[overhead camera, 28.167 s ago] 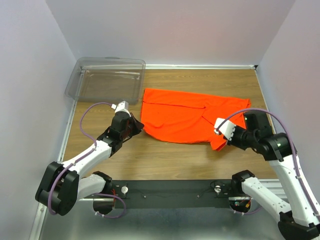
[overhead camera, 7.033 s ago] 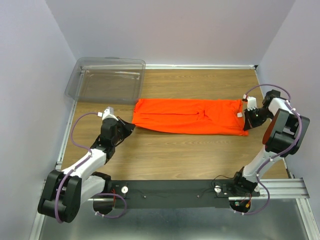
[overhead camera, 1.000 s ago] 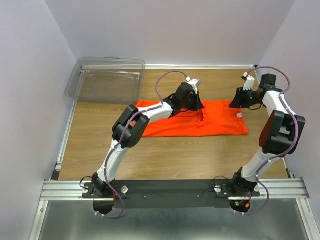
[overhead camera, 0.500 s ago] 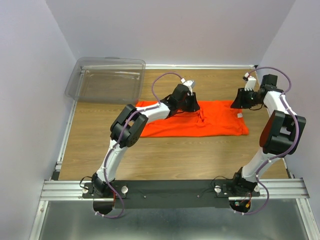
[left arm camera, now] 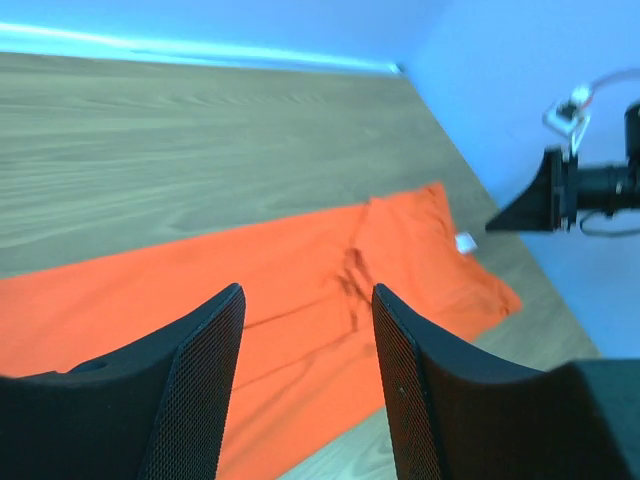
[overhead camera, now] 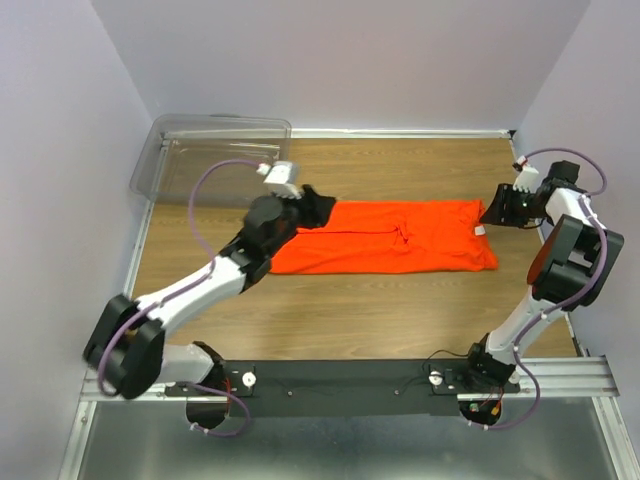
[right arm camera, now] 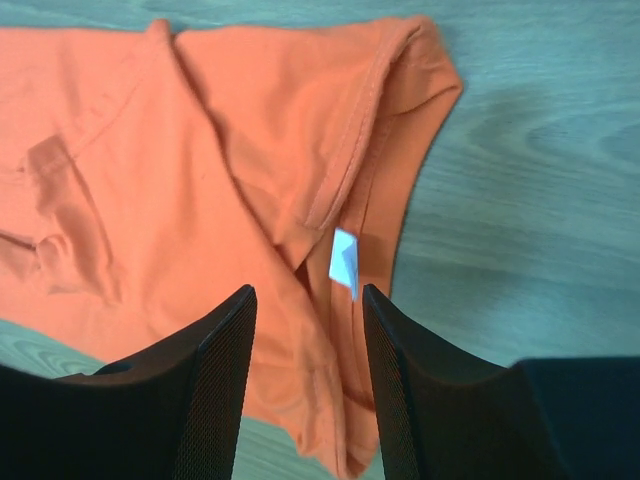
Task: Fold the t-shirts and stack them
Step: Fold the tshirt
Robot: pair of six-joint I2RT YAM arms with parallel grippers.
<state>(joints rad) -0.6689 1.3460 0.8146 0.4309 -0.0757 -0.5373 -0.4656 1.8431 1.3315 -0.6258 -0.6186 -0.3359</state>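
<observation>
I see the orange t-shirt [overhead camera: 385, 237] folded into a long flat band, lying just right of the clear bin [overhead camera: 215, 160] and nearer me. Its long axis runs left-right, with the white tag [overhead camera: 479, 230] at the end away from the bin. The left gripper [overhead camera: 315, 205], spread and empty, hides the bin-side corner. The right gripper [overhead camera: 497, 210], also spread, is at the tag end.

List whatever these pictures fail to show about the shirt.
Left end of the t-shirt: top external, covered by the left gripper.
Its near-left part: left wrist, behind the fingers and past the frame edge.
Print on the white tag: right wrist, too small to read.
Layers in the fold: every view, hidden beneath the top layer.
</observation>
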